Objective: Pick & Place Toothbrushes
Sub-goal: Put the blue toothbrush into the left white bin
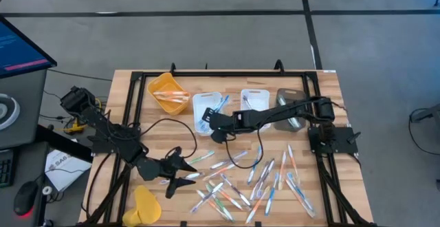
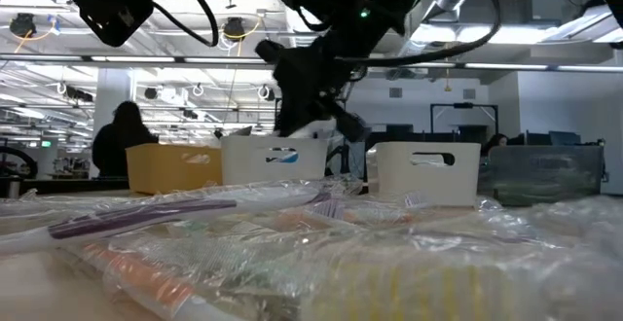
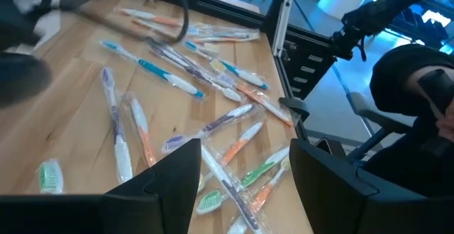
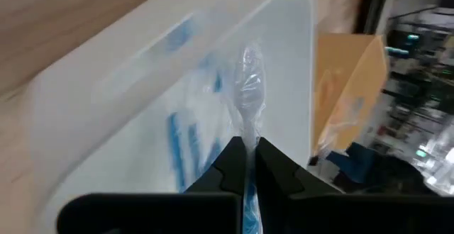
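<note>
Many wrapped toothbrushes (image 1: pixel 254 182) lie scattered on the wooden table's near half, also shown in the left wrist view (image 3: pixel 213 127). My right gripper (image 4: pixel 247 159) reaches over the left white tray (image 1: pixel 206 111) and is shut on one blue-handled toothbrush (image 4: pixel 248 103) in clear wrap. That tray (image 4: pixel 142 99) holds a few blue toothbrushes. My left gripper (image 1: pixel 187 173) hovers open above the table near the pile's left side, with nothing between its fingers (image 3: pixel 177 184). My right gripper pinches the wrapped toothbrush between its two fingertips. The crinkled clear wrap end (image 4: pixel 248 131) sticks out past the fingertips, and the blue handle (image 4: pixel 247 209) runs back between them, so the fingers lie along it. They slant down from the table's right, holding the brush over the tray's inside.
A yellow tray (image 1: pixel 169 93) with orange brushes stands far left. A second white tray (image 1: pixel 254 102) and a grey tray (image 1: pixel 292 110) stand to the right of the first. A yellow item (image 1: pixel 146 205) lies at the near edge. Black cables cross the table. A person (image 2: pixel 125 136) shows in the room behind.
</note>
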Robot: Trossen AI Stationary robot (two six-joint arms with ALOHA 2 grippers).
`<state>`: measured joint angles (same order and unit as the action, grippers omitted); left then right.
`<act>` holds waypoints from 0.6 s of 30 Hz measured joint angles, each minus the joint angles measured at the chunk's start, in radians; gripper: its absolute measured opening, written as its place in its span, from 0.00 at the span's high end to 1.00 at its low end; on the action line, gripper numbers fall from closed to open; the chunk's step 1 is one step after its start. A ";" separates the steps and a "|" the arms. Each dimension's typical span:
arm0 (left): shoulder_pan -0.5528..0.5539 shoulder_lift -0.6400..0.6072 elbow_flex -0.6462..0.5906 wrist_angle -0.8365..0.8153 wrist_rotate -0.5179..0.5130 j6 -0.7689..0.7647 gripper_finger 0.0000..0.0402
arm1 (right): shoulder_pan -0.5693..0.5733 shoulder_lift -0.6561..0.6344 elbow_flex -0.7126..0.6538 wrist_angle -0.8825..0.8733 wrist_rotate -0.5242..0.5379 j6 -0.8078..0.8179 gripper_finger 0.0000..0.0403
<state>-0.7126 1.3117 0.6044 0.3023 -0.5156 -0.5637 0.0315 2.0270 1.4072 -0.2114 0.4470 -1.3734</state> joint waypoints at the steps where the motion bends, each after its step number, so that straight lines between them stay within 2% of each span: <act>1: -0.002 0.000 0.000 0.000 0.000 0.008 0.48 | 0.004 0.007 -0.001 0.014 0.008 -0.005 0.99; 10: -0.007 0.000 0.000 -0.001 0.000 0.014 0.48 | 0.028 0.007 -0.004 0.068 0.025 -0.104 0.99; 18: -0.007 0.000 0.000 0.008 0.000 0.013 0.48 | 0.019 0.007 -0.004 0.070 -0.031 -0.103 0.98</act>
<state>-0.7200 1.3117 0.6044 0.3103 -0.5156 -0.5503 0.0504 2.0338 1.4033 -0.1416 0.4158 -1.4767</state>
